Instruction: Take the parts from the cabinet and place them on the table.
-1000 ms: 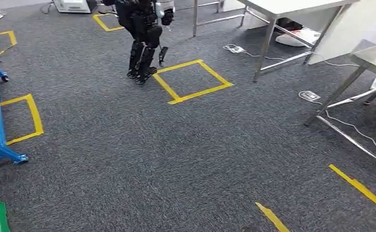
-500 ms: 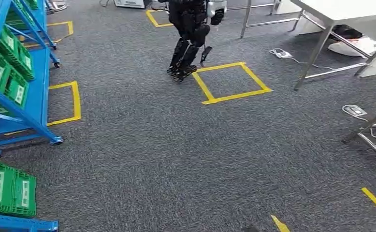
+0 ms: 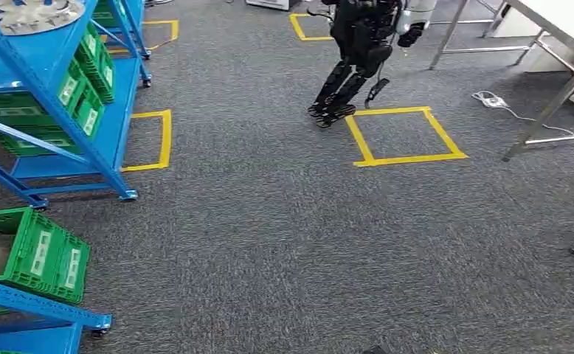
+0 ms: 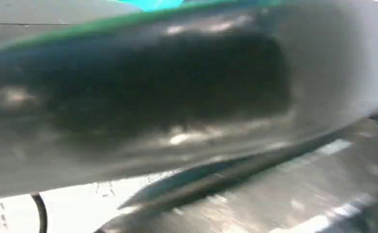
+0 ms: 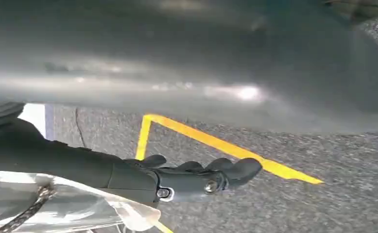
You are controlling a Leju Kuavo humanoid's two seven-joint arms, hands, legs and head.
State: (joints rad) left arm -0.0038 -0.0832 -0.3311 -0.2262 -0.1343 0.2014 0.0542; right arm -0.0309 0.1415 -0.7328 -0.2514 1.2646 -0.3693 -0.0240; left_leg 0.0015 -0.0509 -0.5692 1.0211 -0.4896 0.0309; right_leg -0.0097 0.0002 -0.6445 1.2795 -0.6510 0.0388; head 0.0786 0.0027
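Kuavo's right hand (image 5: 197, 177) hangs over grey carpet (image 5: 352, 194) with its dark fingers (image 5: 240, 169) stretched out and nothing in them. A strip of yellow tape (image 5: 201, 138) runs across the floor just past the fingertips. The left wrist camera gives a smeared grey blur with a green edge, so the state of the left hand cannot be told.

The head camera shows what the wrists miss: the blue cabinet (image 3: 114, 125) on the robot's left-hand side, well apart from the right hand. The metal parts (image 3: 32, 13) lie on its top shelf, and green bins (image 3: 85, 88) stand on the shelves below. One more green bin (image 3: 44, 254) sits on the floor beside a blue frame closer in.

The whole picture has swung since a second ago, when just a blue edge of the cabinet showed. That is the camera turning — the things themselves have not moved.

Ahead, a second dark robot (image 3: 358, 44) stands on the carpet, its feet touching the corner of a yellow tape square (image 3: 406, 158). Another tape square (image 3: 162, 140) lies beside the cabinet. On the right-hand side stands a steel table (image 3: 553, 110), with a power strip (image 3: 487, 97) and its cord on the floor near its leg.
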